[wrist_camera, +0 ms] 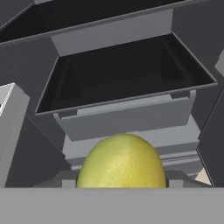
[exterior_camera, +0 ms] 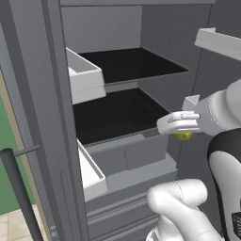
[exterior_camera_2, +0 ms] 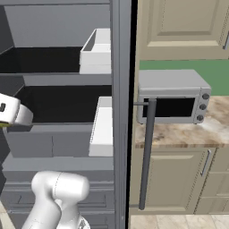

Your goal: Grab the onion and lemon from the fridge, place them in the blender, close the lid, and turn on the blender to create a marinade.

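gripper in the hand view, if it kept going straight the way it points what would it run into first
The gripper is shut on the lemon, which sits right ahead of it. Beyond that, the line seems to lead to the grey front of the fridge drawer, though depth is hard to judge.

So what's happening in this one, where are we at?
The robot arm is at the open fridge, in front of its dark shelves and pale drawers. The gripper has the lemon between its jaws; the hand view shows the yellow-green fruit sitting right at the fingertips, and the left base view shows it peeking out under the hand. The fruit appears clear of the shelf. A microwave sits on the counter beside the fridge.
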Tool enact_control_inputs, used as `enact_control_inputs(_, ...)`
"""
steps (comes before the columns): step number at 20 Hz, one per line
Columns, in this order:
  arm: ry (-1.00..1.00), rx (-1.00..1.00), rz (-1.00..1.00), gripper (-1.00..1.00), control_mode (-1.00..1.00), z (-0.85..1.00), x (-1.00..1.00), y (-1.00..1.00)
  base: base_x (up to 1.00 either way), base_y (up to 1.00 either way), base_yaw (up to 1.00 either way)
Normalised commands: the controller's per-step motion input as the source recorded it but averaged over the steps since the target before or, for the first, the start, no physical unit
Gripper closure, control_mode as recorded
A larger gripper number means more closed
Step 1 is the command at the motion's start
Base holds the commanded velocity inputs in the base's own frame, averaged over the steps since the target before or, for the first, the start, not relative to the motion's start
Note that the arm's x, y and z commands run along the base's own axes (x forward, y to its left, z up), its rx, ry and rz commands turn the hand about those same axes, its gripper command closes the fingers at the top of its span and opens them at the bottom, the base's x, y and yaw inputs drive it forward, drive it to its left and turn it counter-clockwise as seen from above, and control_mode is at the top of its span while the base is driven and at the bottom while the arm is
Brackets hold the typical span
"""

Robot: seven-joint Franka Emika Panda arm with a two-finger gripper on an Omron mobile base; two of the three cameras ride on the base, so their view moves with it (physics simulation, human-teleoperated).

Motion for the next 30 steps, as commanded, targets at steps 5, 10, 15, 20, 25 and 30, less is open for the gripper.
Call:
enact_control_inputs(5, 0.0, 0.0, 0.0, 1.0, 1.0, -0.01, -0.2, 0.0, -0.29, 0.0, 0.0)
enact_control_inputs(10, 0.0, 0.0, 0.0, 1.0, 1.0, 0.0, 0.0, 0.0, -0.84, 0.0, -0.16)
enact_control_inputs(15, 0.0, 0.0, 0.0, 1.0, 1.0, 0.0, 0.0, 0.0, -0.56, -0.25, -0.57)
enact_control_inputs(20, 0.0, 0.0, 0.0, 1.0, 1.0, 0.0, 0.0, 0.0, -0.01, -0.66, -0.67)
enact_control_inputs(25, 0.0, 0.0, 0.0, 1.0, 1.0, 0.0, 0.0, 0.0, 0.0, -0.82, -0.68)
enact_control_inputs(30, 0.0, 0.0, 0.0, 1.0, 1.0, 0.0, 0.0, 0.0, 0.0, -0.94, -0.68)
